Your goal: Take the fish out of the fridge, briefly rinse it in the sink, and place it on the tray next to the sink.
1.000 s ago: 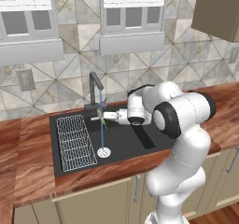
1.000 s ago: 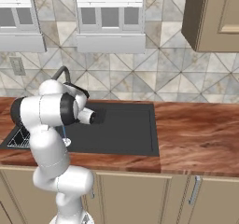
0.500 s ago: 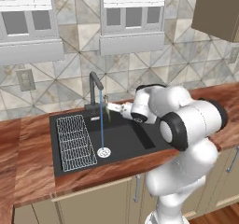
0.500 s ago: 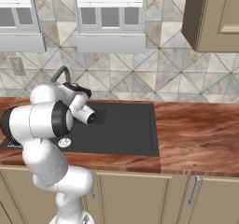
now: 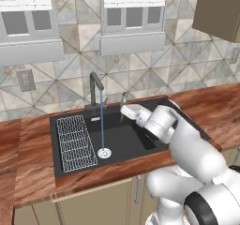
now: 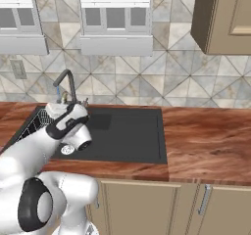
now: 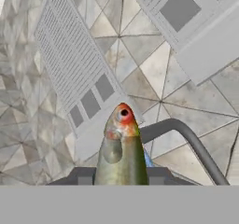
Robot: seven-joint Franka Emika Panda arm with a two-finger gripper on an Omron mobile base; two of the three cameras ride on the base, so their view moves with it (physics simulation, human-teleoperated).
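The gripper (image 7: 120,178) is clamped on the fish (image 7: 121,148) above the black sink (image 5: 136,142), set in a wooden counter (image 6: 206,141) beneath tiled wall (image 6: 166,77).

One fish (image 7: 122,148) shows, olive-green with a reddish head. One black sink (image 5: 126,137) is set into one wooden worktop (image 5: 28,172). At the sink's back edge stands one dark faucet (image 5: 96,90), with one thin stream of water (image 5: 101,132) falling from it. Inside the sink lie one white wire rack (image 5: 73,136) and one round drain (image 5: 104,153). On the tiled wall behind the sink are two windows (image 5: 134,15) and two wall outlets (image 5: 26,80). Two dark fingers (image 7: 84,176) flank the fish.
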